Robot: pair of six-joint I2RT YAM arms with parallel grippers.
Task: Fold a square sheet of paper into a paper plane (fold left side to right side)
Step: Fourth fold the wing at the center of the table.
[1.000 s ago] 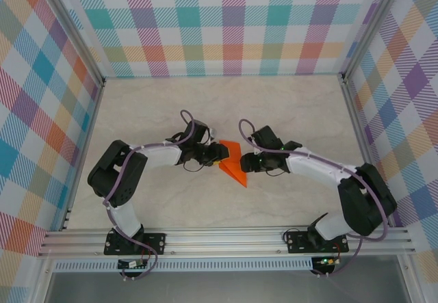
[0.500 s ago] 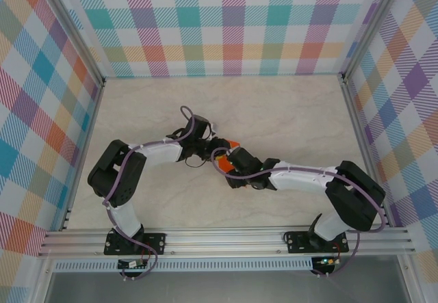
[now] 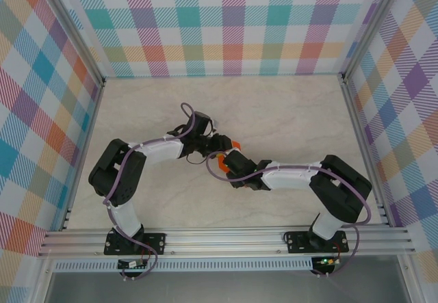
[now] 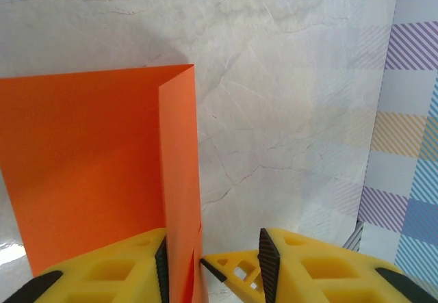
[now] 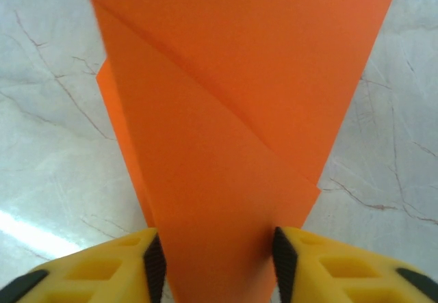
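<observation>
The right gripper (image 5: 214, 265) has swung left over the folded square sheet of paper (image 5: 239, 77) on the table (image 3: 287, 111). Its jaws are narrower and straddle the sheet, though I can't tell if they grip. The left gripper (image 4: 212, 265) stays, part-open around its flap.

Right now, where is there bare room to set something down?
Free: the far strip of table along the back wall, and the near patch by the rail. Crowded: the centre, where left gripper and right gripper meet on the orange paper.
</observation>
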